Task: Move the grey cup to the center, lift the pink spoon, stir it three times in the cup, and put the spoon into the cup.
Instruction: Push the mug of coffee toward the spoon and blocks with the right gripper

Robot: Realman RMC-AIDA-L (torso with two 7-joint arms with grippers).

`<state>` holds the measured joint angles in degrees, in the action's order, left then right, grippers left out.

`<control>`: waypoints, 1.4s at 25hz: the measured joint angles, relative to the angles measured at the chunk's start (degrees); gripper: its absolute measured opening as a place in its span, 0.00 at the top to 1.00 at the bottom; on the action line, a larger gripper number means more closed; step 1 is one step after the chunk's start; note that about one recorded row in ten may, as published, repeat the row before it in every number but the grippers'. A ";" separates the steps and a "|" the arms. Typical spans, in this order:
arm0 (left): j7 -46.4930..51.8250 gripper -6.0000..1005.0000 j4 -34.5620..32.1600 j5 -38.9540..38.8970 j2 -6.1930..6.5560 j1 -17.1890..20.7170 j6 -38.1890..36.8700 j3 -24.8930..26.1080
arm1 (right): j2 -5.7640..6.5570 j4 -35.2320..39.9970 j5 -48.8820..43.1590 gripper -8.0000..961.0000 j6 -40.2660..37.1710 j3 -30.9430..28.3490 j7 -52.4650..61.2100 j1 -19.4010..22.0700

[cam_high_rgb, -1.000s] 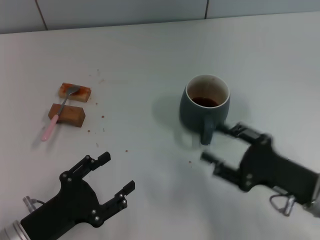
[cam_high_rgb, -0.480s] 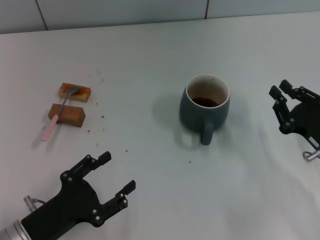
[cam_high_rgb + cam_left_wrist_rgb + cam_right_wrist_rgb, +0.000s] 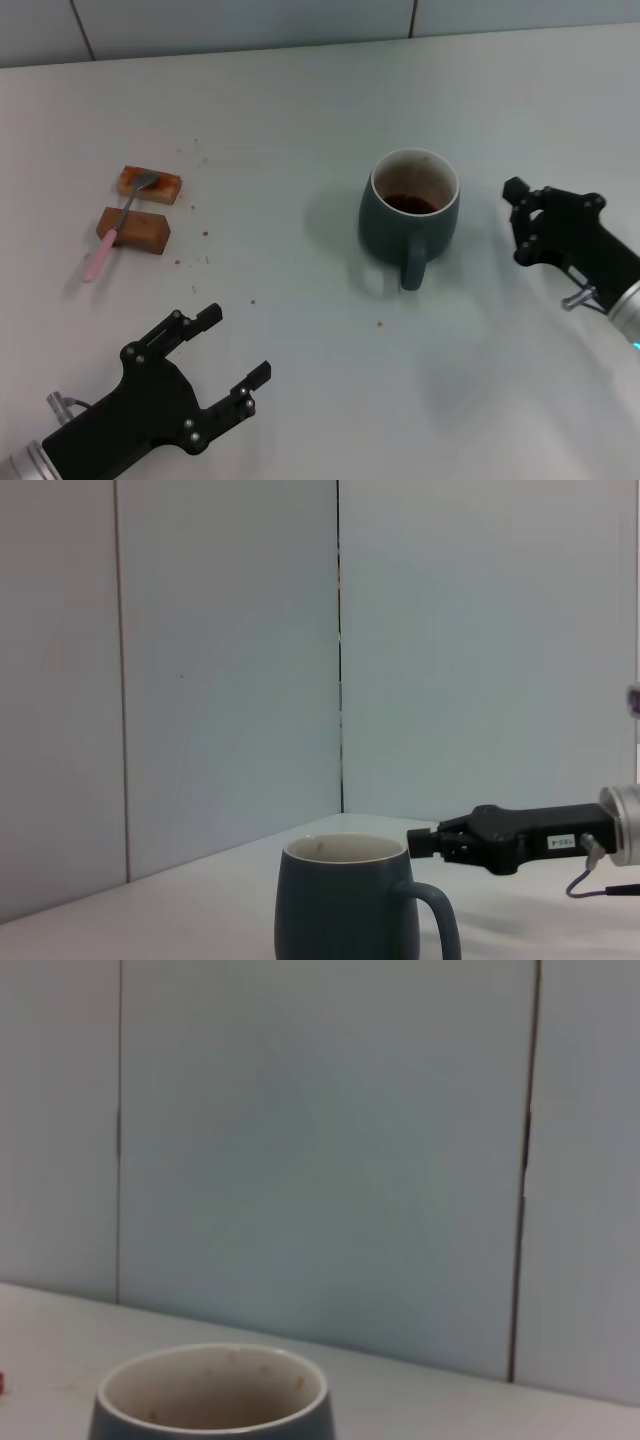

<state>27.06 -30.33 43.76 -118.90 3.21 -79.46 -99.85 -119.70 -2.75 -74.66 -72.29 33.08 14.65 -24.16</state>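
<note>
The grey cup (image 3: pixel 410 212), a rounded dark grey-green ceramic mug with a cream interior and a little dark brown liquid at the bottom, is set upright on the white table (image 3: pixel 320 90), with its single handle turned toward the robot. No gripper is touching it. A second ago the right gripper (image 3: pixel 522 222) was placed just below the cup at its handle; it has since been drawn away and is now held to the right of the cup, clearly apart from it. From the left wrist view the same gripper (image 3: pixel 425 842) is seen from the side, pointing toward the cup (image 3: pixel 350 900), and its fingers are closed together. The cup's position is unchanged across this withdrawal, so the move to the centre is judged to be still unfinished.

The pink spoon (image 3: pixel 118 229), a slim spoon with a pale pink handle and grey metal neck and bowl, is left well to the left of the cup, laid across two brown rectangular blocks (image 3: pixel 134 230) and untouched. The left gripper (image 3: pixel 230 348) is held below and left of the cup, its fingers spread apart and empty. Moving the cup to the centre is judged to be the next step.
</note>
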 joint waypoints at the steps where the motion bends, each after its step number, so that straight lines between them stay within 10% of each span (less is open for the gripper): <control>1: 0.00 0.23 0.01 0.00 0.03 -0.05 0.00 0.00 | 0.00 -0.57 -0.10 0.98 0.57 0.10 -0.01 -0.51; 35: -0.09 0.23 1.33 0.00 -0.01 -1.11 0.02 0.00 | -0.15 -9.67 -7.56 0.98 8.14 0.43 -0.16 -13.12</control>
<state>26.98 -29.00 43.76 -118.92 2.10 -79.45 -99.84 -119.85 -12.41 -82.22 -64.16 33.51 14.50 -37.28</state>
